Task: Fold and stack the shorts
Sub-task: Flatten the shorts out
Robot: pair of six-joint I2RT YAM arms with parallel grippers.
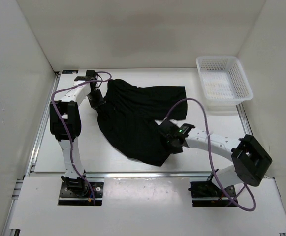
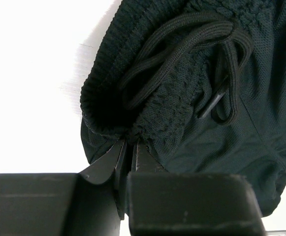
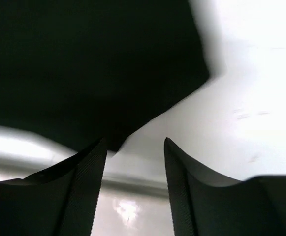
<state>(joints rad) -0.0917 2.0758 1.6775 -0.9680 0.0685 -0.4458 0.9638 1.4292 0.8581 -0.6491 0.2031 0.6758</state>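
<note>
Matt mesh-knit shorts [image 2: 174, 105], seemingly plastic basket [image 1: 245, 78]

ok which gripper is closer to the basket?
Right. The right gripper is open at the near edge of the shorts, near-left of the basket; the left gripper pinches the waistband across the shorts.

Shorts [image 1: 138, 123] sprawled mid-table, basket [image 1: 225, 102] far right corner, open strip of table [image 1: 224, 120] between
</note>
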